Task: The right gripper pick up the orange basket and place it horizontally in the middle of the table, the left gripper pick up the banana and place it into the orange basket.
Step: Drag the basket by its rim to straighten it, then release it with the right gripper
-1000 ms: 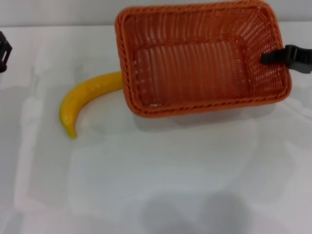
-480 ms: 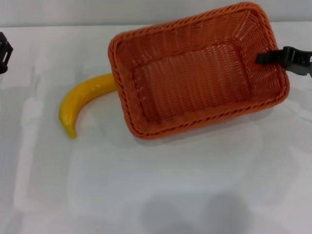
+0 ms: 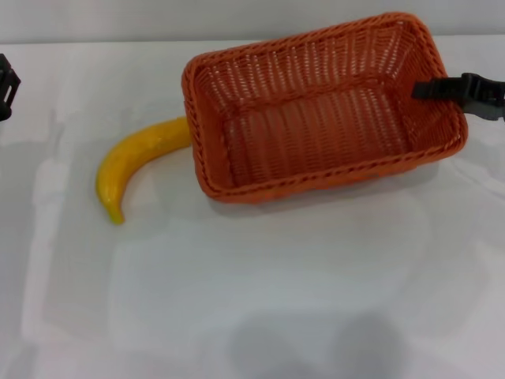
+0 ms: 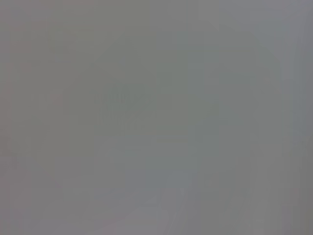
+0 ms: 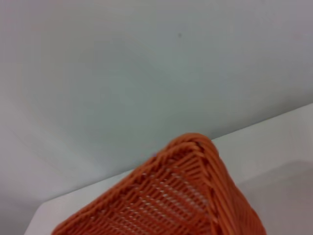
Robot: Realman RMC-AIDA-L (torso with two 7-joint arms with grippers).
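Observation:
The orange basket (image 3: 316, 118) lies at the back of the white table (image 3: 252, 300), skewed, with its right end farther back than its left. My right gripper (image 3: 435, 90) reaches in from the right edge, partly open at the basket's right rim, one black finger over the inside wall. In the right wrist view a corner of the orange basket (image 5: 190, 196) fills the lower part. The yellow banana (image 3: 130, 162) curves on the table left of the basket, its upper end touching the basket's left wall. A black part of my left gripper (image 3: 5, 87) shows at the far left edge.
The left wrist view shows only a plain grey surface. A pale wall (image 5: 122, 73) runs behind the table's far edge. Bare white tabletop stretches from the basket to the near edge.
The basket has turned with the right gripper: its left end swung toward me and its right end moved back a little. The banana and the left arm have not moved.

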